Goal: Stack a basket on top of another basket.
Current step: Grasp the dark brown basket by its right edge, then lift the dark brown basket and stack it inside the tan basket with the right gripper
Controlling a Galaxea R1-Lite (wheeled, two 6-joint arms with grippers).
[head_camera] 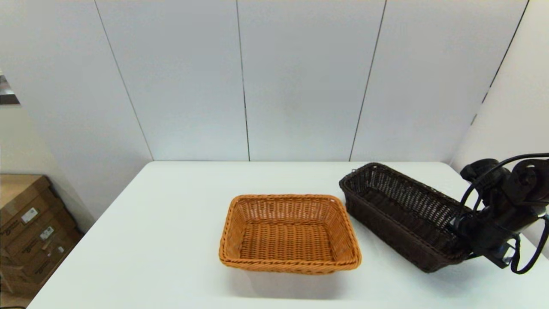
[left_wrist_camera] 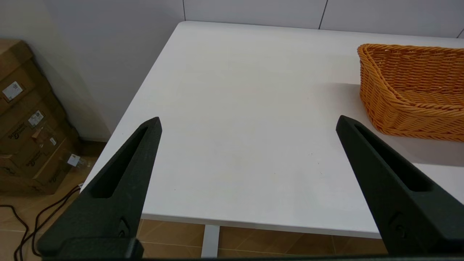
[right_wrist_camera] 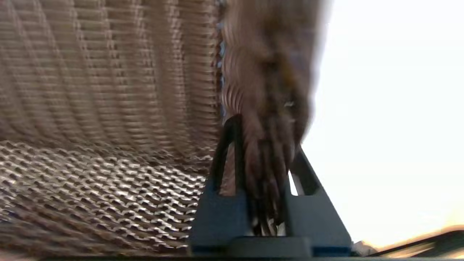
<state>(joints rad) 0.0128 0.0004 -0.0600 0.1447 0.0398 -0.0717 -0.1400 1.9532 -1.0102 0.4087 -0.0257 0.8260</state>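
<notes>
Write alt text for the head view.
The right claw grips the near end of a dark brown basket resting flat on a white table. An empty orange-tan basket sits beside it at centre.

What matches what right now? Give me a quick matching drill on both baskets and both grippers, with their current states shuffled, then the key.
Column one:
1. dark brown wicker basket
2. orange-tan wicker basket
3. right gripper
4. left gripper

Column two:
A. open, holding nothing, over the white table to the left of the orange-tan basket
B. sits flat near the table's middle, nothing in it
C. resting flat, its right end gripped
D. shut on a basket's braided rim

Pairs: 1-C, 2-B, 3-D, 4-A
</notes>
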